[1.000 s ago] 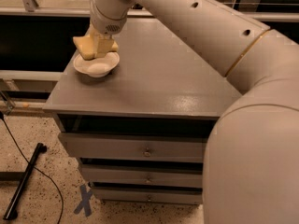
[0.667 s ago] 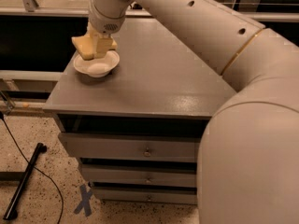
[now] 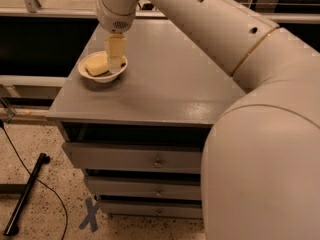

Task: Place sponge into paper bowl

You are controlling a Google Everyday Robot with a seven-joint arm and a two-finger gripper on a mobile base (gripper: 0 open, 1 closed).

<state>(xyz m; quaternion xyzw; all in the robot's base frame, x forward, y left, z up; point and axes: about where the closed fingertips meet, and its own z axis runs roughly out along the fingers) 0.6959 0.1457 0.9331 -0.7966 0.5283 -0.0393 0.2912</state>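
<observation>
The sponge (image 3: 96, 64) now sits lower, inside the paper bowl (image 3: 102, 78) at upper left, against the end effector (image 3: 116, 54), whose grip is now open; placement looks nearly done.

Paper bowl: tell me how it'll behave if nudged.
Thin-walled, the paper bowl probably slides easily on the smooth cabinet top. The sponge inside probably adds little weight. The tool hangs over the bowl beside the sponge; rim contact could tip it.
</observation>
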